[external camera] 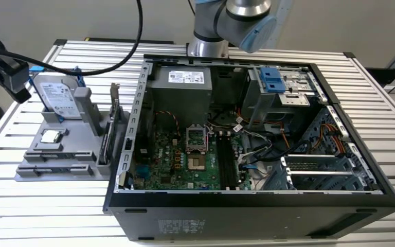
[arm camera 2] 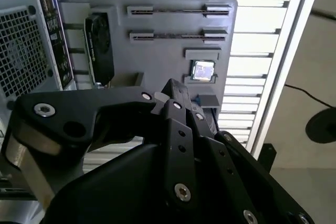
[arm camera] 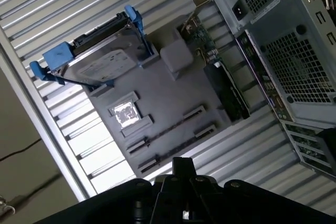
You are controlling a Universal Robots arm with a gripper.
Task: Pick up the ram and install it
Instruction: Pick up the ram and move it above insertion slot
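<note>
step: approach for pick. ram (arm camera 2: 173,36) on edge in slot of gray holder (external camera: 77,135), lower left of exterior view, ungrasped. gripper (arm camera: 181,165) near holder; spread or pressed together: cannot tell. pick likely needs squaring to stick, straight lift.

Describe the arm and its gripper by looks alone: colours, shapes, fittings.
The arm is a silver-grey metal tube with a pale blue joint cap. The gripper is matte black, built of angular linked bars fastened with silver screw heads.
</note>
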